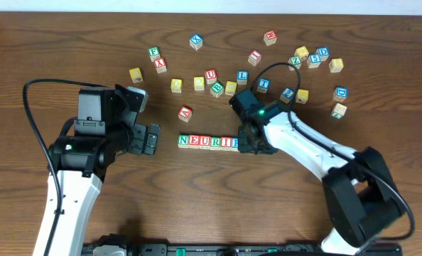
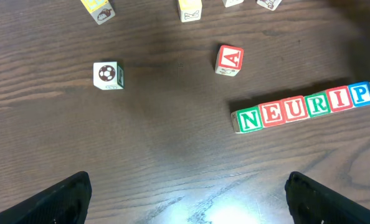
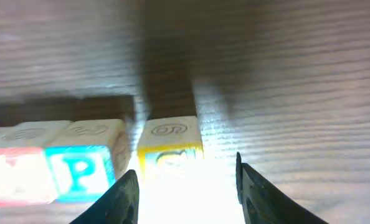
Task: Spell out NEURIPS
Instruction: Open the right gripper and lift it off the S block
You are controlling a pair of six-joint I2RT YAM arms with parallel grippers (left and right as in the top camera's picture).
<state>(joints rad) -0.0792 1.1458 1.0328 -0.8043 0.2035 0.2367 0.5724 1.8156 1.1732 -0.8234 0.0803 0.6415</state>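
Observation:
A row of pale-wood cubes reads N, E, U, R, I, P from left to right at the table's middle; the left wrist view shows the same row. In the right wrist view a yellow-faced cube stands right of the blue P cube, with a narrow gap between them. My right gripper straddles the yellow cube, open, with space showing beside its right finger. From overhead the right gripper covers that cube. My left gripper hangs wide open and empty, left of the row.
A red A cube lies just behind the row's left end. Several spare lettered cubes are scattered across the back of the table, out to the far right. A soccer-ball cube sits near the left arm.

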